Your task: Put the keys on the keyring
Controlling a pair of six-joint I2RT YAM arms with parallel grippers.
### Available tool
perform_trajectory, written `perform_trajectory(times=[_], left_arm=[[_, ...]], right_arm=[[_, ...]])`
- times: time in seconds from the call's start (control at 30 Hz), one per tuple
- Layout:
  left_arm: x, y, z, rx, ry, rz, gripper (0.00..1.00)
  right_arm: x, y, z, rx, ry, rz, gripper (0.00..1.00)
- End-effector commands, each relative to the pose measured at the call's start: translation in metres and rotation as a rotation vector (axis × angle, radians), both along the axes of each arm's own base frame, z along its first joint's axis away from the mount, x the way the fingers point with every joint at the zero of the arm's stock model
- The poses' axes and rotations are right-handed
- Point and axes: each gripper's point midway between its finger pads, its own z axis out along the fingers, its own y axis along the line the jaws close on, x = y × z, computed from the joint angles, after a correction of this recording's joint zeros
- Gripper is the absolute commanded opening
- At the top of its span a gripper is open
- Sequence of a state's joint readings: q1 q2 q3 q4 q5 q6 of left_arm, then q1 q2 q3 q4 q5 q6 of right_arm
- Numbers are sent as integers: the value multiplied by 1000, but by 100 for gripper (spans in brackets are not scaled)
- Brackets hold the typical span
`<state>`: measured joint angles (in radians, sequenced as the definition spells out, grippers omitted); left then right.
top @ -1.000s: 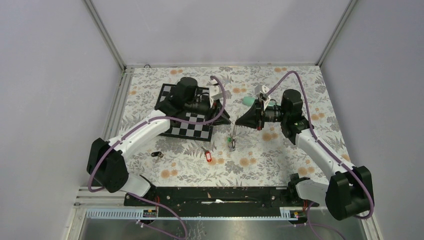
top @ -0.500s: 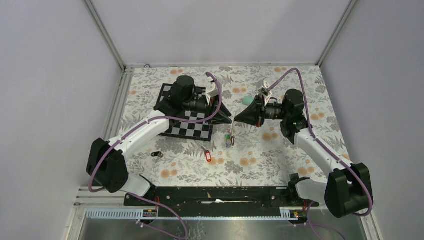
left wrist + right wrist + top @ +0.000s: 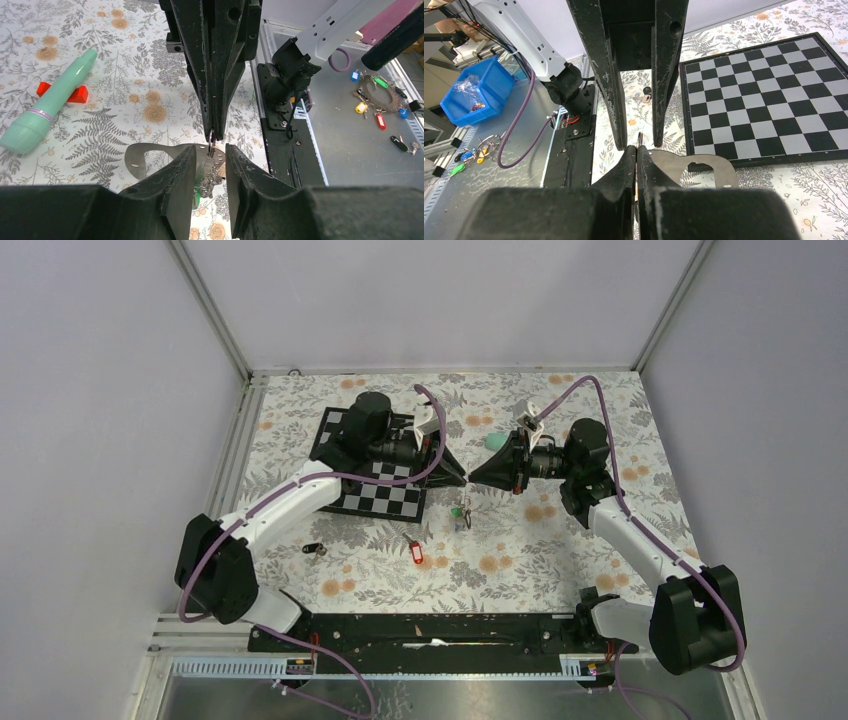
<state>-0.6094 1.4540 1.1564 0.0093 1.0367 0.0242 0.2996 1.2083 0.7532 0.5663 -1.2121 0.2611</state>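
Scuffed black plastic, dull grey metal, matt flowered cover

The left pincer [image 3: 210, 155] and the right pincer [image 3: 636, 156] have fingers of matt black plastic, scratched pale along the edges. The keyring [image 3: 145, 152] is flat grey metal with a dull, brushed look. The keys [image 3: 209, 181] bunched under it glint as bare metal. The worktop [image 3: 125, 75] has a matt floral-printed cover; whether it is cloth or paper cannot be told. At the left of the left wrist view lies a teal tube [image 3: 50, 102] of smooth, satiny plastic. The chessboard [image 3: 774, 95] is smooth with a faint sheen and has a black frame.
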Motion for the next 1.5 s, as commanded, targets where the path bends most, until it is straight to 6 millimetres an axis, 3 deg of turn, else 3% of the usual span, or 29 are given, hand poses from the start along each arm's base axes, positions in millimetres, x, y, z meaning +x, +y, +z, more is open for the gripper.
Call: perform_trajectory(times=[0.0, 0.4, 0.87, 1.13, 1.27, 1.33, 1.47], left_arm=[[0, -8, 17, -47, -48, -34, 32], [-1, -9, 20, -54, -55, -35, 14], [-1, -5, 27, -63, -72, -31, 19], [1, -7, 21, -57, -55, -32, 0], [2, -7, 21, -56, -52, -28, 0], [3, -7, 22, -55, -55, -17, 0], [9, -4, 20, -31, -90, 22, 0]], right_arm=[[4, 0, 10, 23, -60, -16, 0], [3, -1, 7, 16, -60, -13, 0], [3, -2, 4, 5, -59, -12, 0], [4, -3, 4, 4, -60, -16, 0], [5, -3, 2, 2, -62, -20, 0], [5, -3, 0, -3, -59, -24, 4], [9, -7, -3, -22, -66, -50, 34]])
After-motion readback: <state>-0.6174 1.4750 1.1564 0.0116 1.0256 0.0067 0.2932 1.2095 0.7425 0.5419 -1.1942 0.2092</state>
